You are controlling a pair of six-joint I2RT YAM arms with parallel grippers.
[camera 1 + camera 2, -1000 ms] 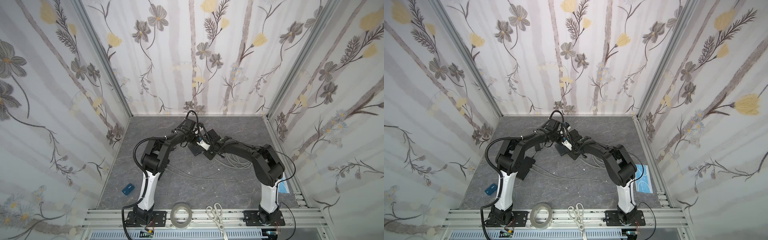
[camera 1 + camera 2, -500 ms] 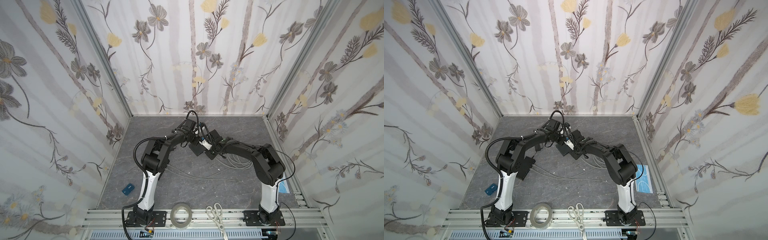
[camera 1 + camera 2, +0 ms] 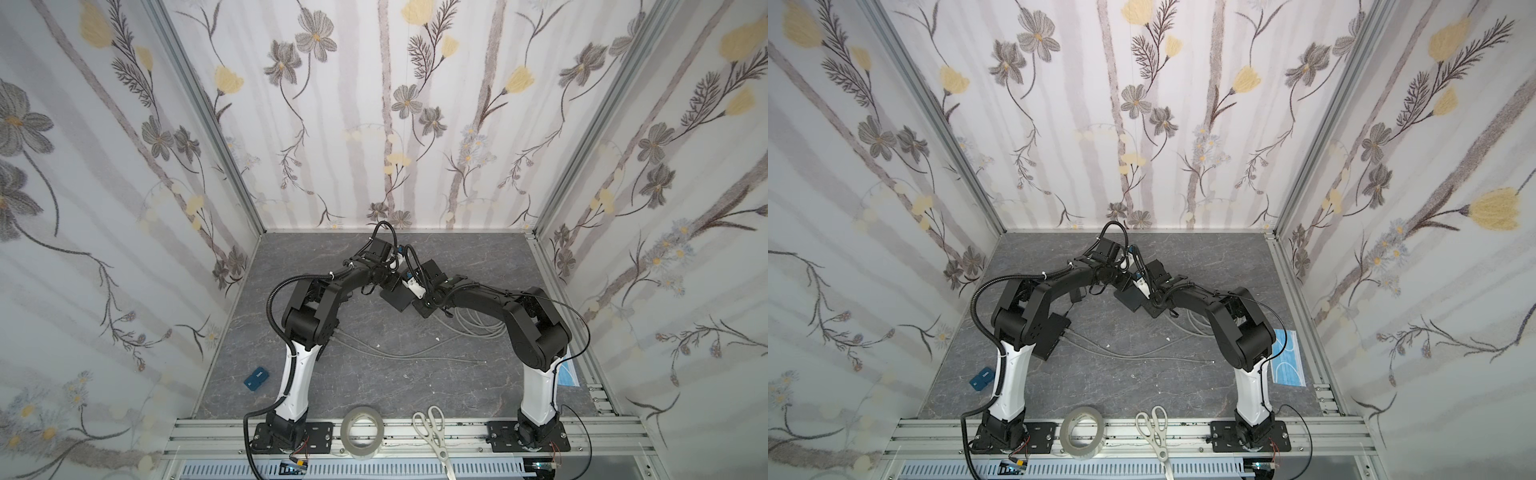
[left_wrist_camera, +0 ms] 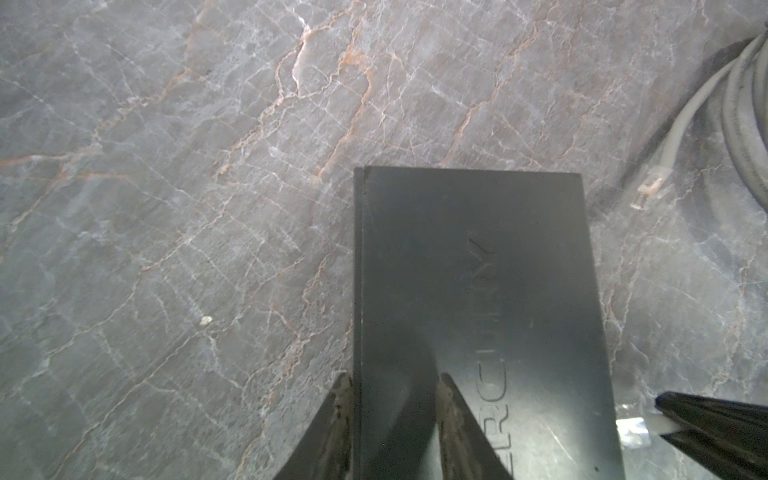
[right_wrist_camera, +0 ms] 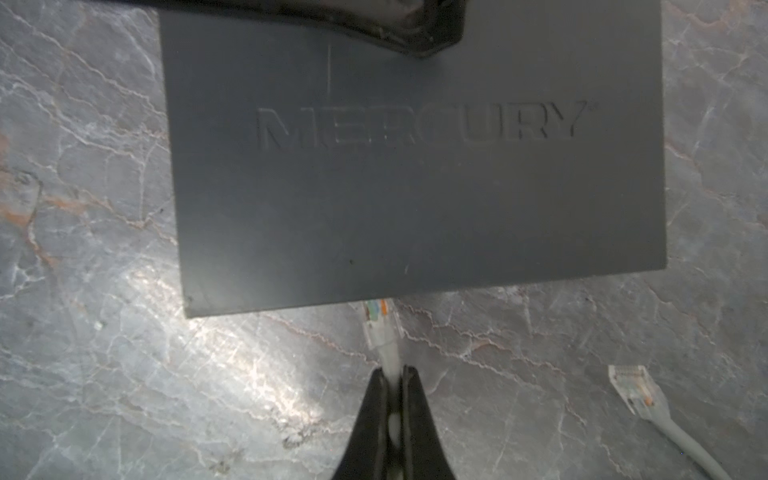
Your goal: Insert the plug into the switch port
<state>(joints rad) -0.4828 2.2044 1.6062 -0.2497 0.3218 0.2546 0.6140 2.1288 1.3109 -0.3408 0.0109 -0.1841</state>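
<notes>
The switch [image 5: 415,174] is a flat dark box embossed MERCURY, lying on the marble-patterned floor and seen in both top views [image 3: 397,298] [image 3: 1128,300]. My left gripper [image 4: 395,378] is shut on one side edge of the switch, one finger on top and one at the side. My right gripper [image 5: 392,370] is shut on the grey cable just behind the clear plug [image 5: 380,324]. The plug's tip meets the switch's long edge and slips partly out of sight under it. The ports themselves are hidden. In the left wrist view the plug [image 4: 631,432] sits beside the switch.
A second loose plug [image 5: 631,386] on grey cable lies close by, with a cable coil [image 3: 478,324] under the right arm. On the front rail sit a tape roll [image 3: 362,430] and scissors [image 3: 432,432]. A blue box [image 3: 256,378] lies at the left and a face mask [image 3: 1285,357] at the right.
My right gripper has edged slightly to the right with the plug. The left arm has stayed where it was, but the switch has shifted slightly to the right.
</notes>
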